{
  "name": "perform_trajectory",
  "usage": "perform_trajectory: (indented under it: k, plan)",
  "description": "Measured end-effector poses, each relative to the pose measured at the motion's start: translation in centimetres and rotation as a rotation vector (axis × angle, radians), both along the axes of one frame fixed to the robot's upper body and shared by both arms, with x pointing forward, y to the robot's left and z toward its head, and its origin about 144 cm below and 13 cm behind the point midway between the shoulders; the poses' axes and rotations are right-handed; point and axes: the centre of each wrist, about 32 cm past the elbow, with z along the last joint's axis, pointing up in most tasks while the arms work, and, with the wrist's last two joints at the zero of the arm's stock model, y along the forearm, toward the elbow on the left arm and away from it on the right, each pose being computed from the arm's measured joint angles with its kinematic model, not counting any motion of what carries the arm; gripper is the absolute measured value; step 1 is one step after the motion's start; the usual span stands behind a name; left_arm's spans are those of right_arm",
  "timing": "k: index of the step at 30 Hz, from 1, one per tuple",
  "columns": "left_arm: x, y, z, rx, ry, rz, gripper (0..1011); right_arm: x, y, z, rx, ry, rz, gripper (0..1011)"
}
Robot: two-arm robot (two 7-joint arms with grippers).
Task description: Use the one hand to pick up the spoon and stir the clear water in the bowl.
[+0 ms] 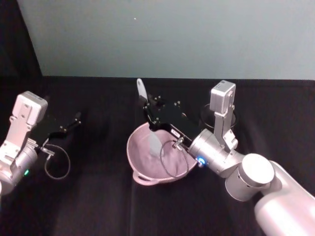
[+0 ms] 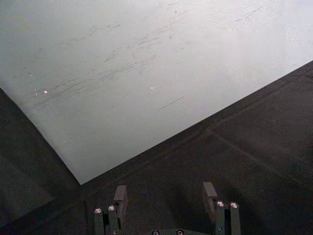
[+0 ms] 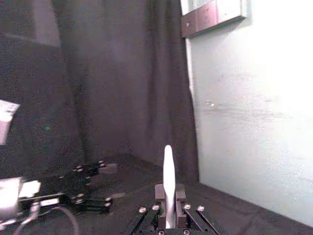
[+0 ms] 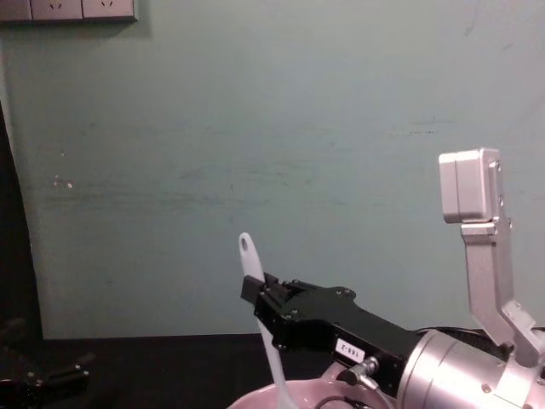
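One black tabletop [image 1: 98, 206], pink bowl [image 1: 142, 173], teal wall [image 1: 172, 34]

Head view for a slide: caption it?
The right gripper holds the spoon with its scoop in the pink bowl; left gripper rests open at left.

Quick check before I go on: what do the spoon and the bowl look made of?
The spoon: likely plastic, matte white, thin and flat, with a moulded hole at the handle tip. The bowl: pale pink, smooth with a light sheen on the rim; glazed ceramic or hard plastic, I cannot tell which.
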Motion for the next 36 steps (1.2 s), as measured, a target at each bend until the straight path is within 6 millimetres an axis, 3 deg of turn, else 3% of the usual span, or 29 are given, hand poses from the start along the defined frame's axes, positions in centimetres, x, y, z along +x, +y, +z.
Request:
perform_trajectory:
  k: [12,24,30,36]
  plan:
    - [0.0,0.0,0.0,0.0,0.0,0.0,1011,0.6,-1.9,0.2,-0.027,-0.056,-0.1,118]
    - [0.0,0.0,0.0,0.0,0.0,0.0,1011,-1.3,-5.3,1.7,-0.062,-0.022,-0.096,118]
    - [0.0,0.0,0.0,0.0,0.0,0.0,1011,-2.1,-7.1,3.1,-0.104,0.011,-0.067,118]
    - [0.0,0.0,0.0,0.0,0.0,0.0,1011,-2.6,-9.0,5.6,-0.156,0.051,-0.038,118]
